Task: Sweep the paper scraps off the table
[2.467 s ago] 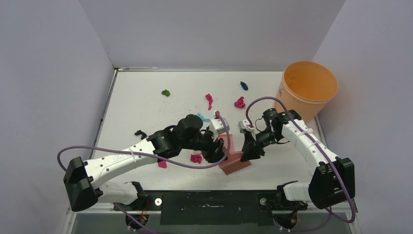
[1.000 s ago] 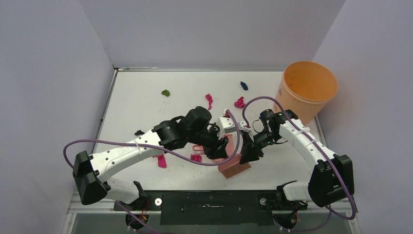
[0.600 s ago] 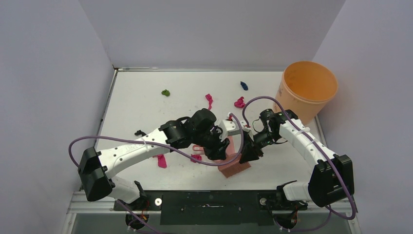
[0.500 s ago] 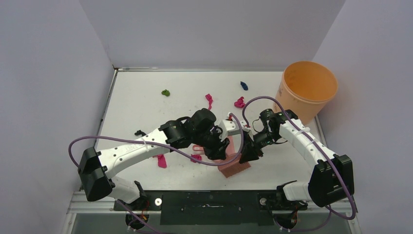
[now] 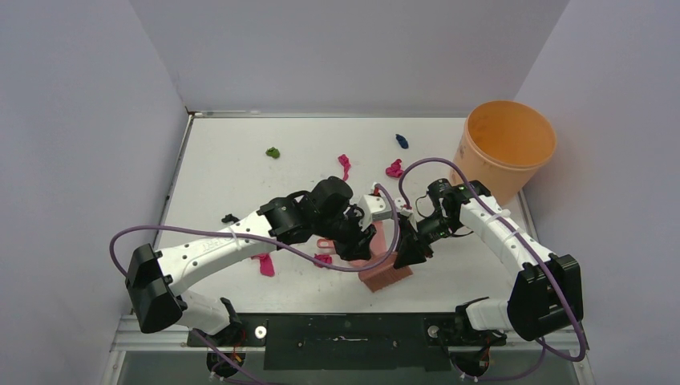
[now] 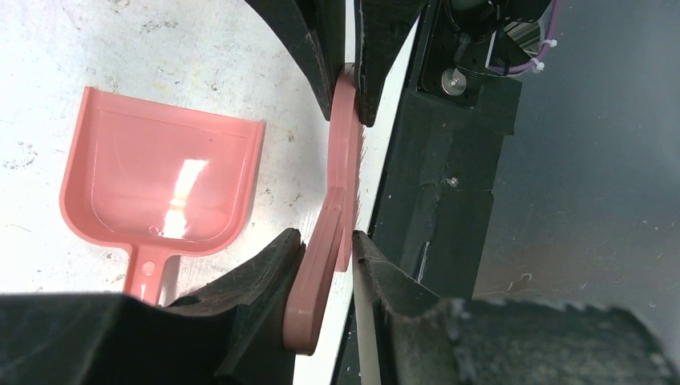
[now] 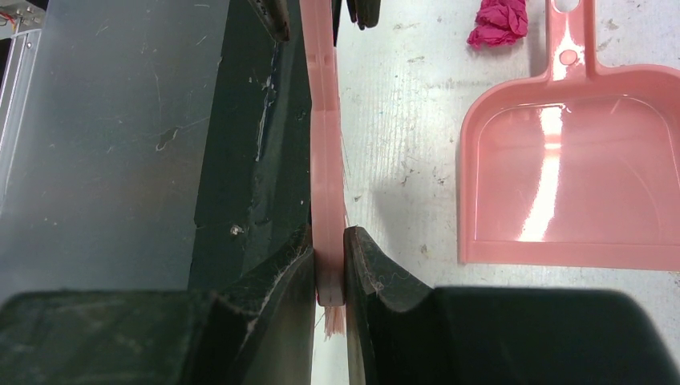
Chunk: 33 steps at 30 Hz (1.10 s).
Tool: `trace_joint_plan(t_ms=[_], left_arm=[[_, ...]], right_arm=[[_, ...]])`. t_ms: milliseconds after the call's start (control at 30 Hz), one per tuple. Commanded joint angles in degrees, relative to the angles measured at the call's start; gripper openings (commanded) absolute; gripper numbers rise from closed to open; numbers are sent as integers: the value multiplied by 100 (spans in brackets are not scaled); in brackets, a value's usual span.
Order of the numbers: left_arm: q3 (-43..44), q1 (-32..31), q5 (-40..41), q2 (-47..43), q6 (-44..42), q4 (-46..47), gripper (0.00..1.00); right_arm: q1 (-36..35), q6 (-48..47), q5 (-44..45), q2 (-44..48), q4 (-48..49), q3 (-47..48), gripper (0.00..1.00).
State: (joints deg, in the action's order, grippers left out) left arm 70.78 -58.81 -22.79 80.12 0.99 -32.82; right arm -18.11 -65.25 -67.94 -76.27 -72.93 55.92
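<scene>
Pink brush (image 7: 325, 160) gripped by right fingers, left fingers (image 6: 261, 277) closing around it; magenta scrap (image 7: 499, 22) nearby, untouched.

The white table (image 5: 232, 176) carries scattered paper scraps (image 5: 344, 165), mostly pink, plus a green scrap (image 5: 273, 152) and a dark blue scrap (image 5: 402, 141). A pink dustpan (image 6: 160, 172) lies flat on it.

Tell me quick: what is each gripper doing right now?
Left gripper: closing on the handle end of the pink hand brush.
Right gripper: shut on the bristle end of the same brush.
</scene>
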Motion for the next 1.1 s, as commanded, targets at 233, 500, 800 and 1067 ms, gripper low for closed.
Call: trace_joint_plan(t_ms=[233, 500, 800, 1067], left_arm=[[31, 10, 30, -356, 38, 577, 29], [72, 10, -192, -262, 13, 406, 19], [168, -3, -234, -52, -45, 172, 23], [211, -16, -225, -2, -68, 123, 23]], right_arm=[[-33, 39, -220, 168, 101, 99, 5], [-29, 81, -219, 165, 134, 94, 5], [-30, 197, -210, 182, 230, 77, 5], [-31, 241, -202, 204, 273, 68, 5]])
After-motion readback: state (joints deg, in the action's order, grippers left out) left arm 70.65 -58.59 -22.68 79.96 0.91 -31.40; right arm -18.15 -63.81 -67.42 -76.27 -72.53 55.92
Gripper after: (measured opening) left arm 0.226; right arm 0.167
